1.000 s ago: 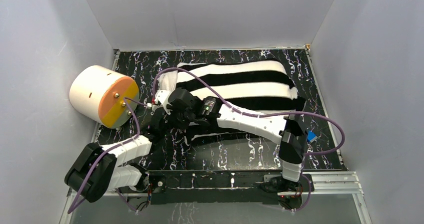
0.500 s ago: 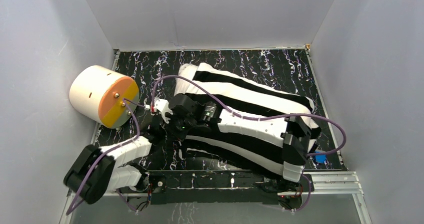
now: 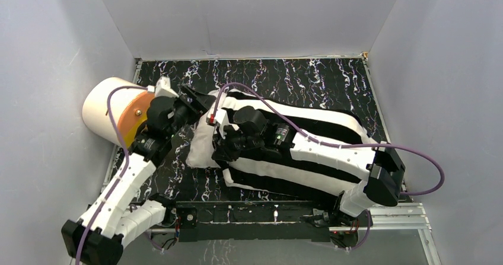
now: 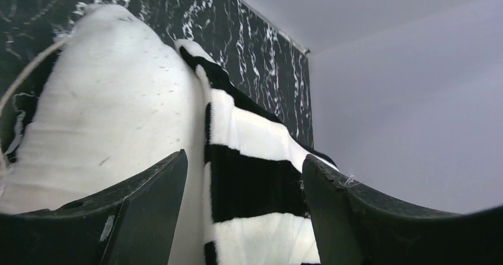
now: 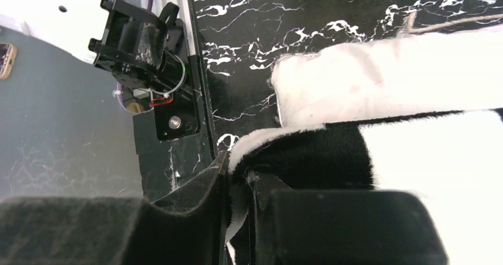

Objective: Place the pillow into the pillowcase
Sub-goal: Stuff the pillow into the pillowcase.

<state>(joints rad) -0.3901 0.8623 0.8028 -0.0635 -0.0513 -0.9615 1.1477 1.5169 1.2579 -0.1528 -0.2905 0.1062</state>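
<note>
Left pincer [image 4: 242, 167] hangs wide and empty over the pillow's [image 4: 101, 99] bare end poking from the pillowcase [image 5: 320, 158], right pincer [image 5: 237, 179] sits narrow around the hem, grip unclear to me, so I'd pinch both hem corners and draw the sleeve leftward evenly.

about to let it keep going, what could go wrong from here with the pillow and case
1. The pillow pokes out of the pillowcase, and the left end effector is open above it, holding nothing. Only the right end effector pinches the hem, so the case may slip back.
2. The left end effector is also close to the cylinder and could knock it.
</note>
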